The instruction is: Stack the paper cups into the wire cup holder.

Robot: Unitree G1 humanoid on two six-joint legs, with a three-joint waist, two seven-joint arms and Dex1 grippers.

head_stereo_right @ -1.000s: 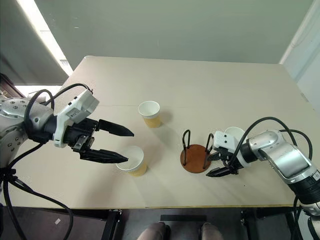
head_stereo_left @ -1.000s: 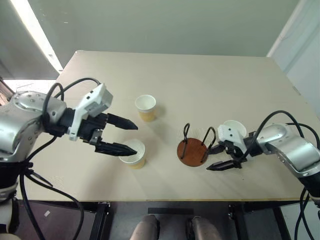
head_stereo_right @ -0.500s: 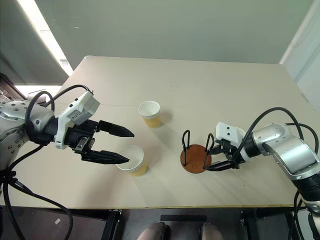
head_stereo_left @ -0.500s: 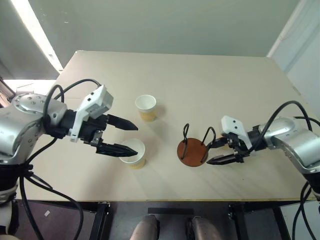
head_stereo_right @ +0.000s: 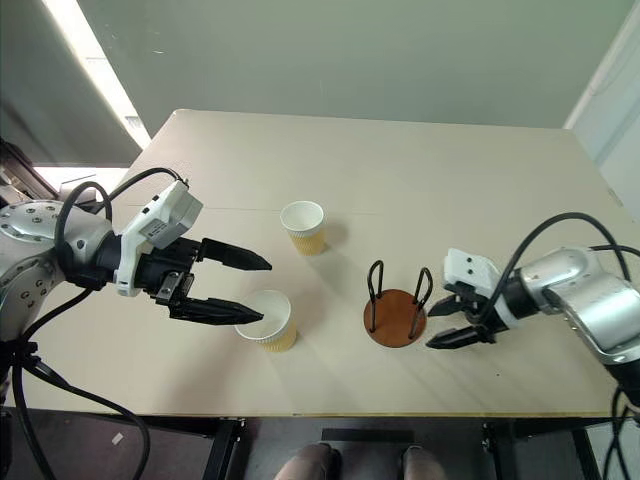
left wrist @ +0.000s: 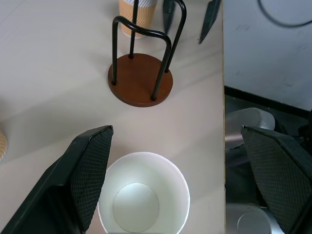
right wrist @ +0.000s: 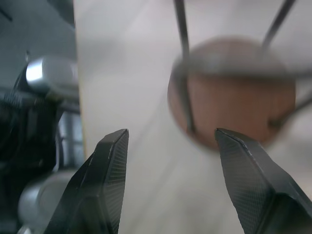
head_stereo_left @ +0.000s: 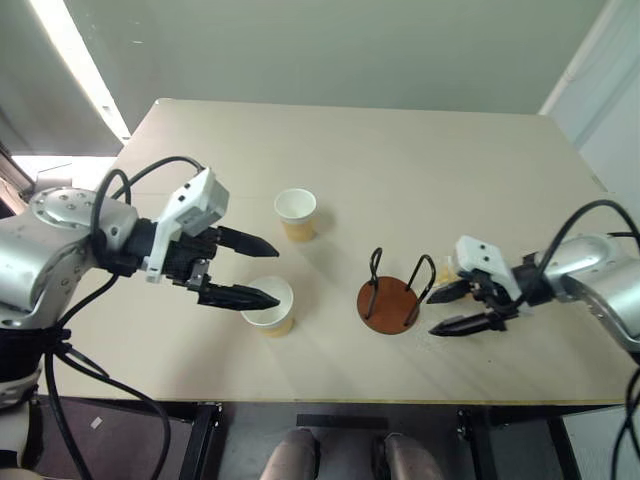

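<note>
Three paper cups stand upright on the table. One cup (head_stereo_left: 294, 213) is at the middle. A second cup (head_stereo_left: 268, 305) stands nearer the front, directly under my left gripper (head_stereo_left: 272, 274), which hovers open above its rim with nothing held. The third cup (left wrist: 138, 19) is to the right of the wire cup holder (head_stereo_left: 388, 303) and largely hidden by my right wrist in the eye views. The holder's brown disc has nothing on it between its black loops. My right gripper (head_stereo_left: 432, 315) hangs open just right of the holder, pointing at it, with nothing between its fingers.
The pale table (head_stereo_left: 400, 150) runs wide behind the cups. Its front edge lies close below the near cup, the holder and both grippers. Black cables loop off both arms at the table's left and right sides.
My right gripper has lifted a little and drawn slightly rightward from the holder, and its wrist now covers most of the third cup. The left gripper has stayed over the near cup.
</note>
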